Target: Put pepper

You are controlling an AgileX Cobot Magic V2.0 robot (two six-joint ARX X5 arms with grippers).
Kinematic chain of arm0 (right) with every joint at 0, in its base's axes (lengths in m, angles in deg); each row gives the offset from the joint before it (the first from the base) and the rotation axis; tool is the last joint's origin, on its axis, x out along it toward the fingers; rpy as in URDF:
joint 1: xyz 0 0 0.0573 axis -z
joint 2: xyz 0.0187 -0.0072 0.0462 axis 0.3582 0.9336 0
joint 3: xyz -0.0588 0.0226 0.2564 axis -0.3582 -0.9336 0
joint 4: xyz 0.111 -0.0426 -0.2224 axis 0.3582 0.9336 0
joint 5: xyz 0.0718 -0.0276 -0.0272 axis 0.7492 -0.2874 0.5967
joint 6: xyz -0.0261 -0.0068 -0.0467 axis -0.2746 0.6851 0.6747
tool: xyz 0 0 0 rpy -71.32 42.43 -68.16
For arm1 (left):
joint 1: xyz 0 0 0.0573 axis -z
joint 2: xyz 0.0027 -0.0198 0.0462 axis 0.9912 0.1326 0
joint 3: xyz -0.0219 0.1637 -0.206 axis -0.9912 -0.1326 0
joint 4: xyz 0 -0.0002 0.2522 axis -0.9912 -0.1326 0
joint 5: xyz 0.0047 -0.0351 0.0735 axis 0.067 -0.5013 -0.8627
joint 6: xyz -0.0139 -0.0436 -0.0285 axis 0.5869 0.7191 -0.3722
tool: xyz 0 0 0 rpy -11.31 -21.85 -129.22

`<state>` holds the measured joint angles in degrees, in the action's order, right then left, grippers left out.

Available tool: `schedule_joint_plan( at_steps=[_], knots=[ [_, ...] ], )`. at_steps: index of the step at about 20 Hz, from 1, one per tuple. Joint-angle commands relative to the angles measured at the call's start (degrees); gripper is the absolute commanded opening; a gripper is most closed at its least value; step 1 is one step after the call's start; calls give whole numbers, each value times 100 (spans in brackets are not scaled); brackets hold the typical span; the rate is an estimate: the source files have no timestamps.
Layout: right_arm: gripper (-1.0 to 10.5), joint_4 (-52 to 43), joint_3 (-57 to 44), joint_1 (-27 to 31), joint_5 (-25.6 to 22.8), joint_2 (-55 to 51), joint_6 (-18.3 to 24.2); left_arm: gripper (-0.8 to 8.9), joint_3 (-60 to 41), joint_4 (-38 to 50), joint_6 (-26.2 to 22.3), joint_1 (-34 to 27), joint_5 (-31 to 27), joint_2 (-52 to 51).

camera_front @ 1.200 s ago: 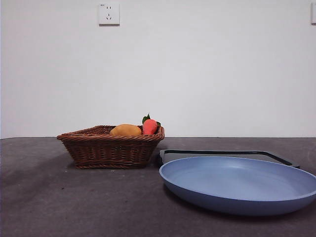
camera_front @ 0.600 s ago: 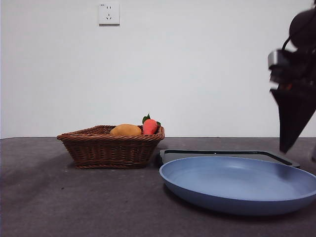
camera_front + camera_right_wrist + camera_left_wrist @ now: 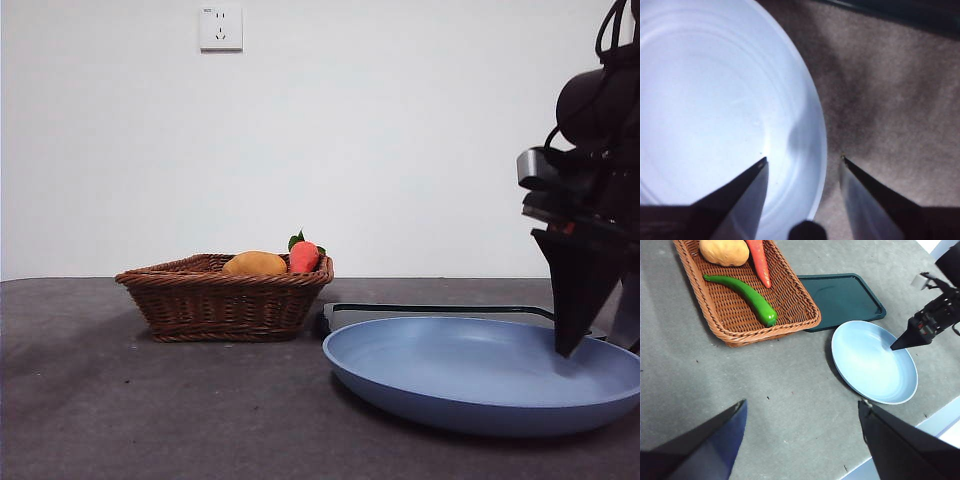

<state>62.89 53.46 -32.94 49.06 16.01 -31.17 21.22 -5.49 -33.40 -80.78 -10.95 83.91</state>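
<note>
On the grey table (image 3: 765, 385), your right gripper (image 3: 802, 160) points down, jaws open and empty, straddling the blue plate (image 3: 715, 100) rim; left gripper (image 3: 802, 412) open, empty.

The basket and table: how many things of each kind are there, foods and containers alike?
Pepper: 1
Carrot: 1
Potato: 1
Basket: 1
Plate: 1
Tray: 1
Total: 6
</note>
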Motion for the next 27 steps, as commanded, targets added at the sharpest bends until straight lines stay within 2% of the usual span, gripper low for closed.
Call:
schedule_joint_plan(
  at_steps=[1, 7, 14, 20, 23, 27],
  knots=[
    [180, -35, 96, -20, -15, 168, 44, 388, 92, 83, -68, -4, -7, 20],
    [6, -76, 96, -20, 11, 184, 20, 388, 92, 81, -61, -4, -7, 35],
    [5, 17, 96, -11, 31, 72, -129, 388, 98, 157, 98, -2, -20, 160],
    [5, 463, 98, -7, 28, -874, -236, 388, 129, 671, 431, 184, -37, 789],
    [5, 645, 103, 59, 28, -1825, -391, 388, 232, 1329, 695, 608, -431, 1425],
    [5, 881, 103, 175, 22, -2728, -496, 388, 828, 1801, 960, 1325, -1445, 2651]
  ],
)
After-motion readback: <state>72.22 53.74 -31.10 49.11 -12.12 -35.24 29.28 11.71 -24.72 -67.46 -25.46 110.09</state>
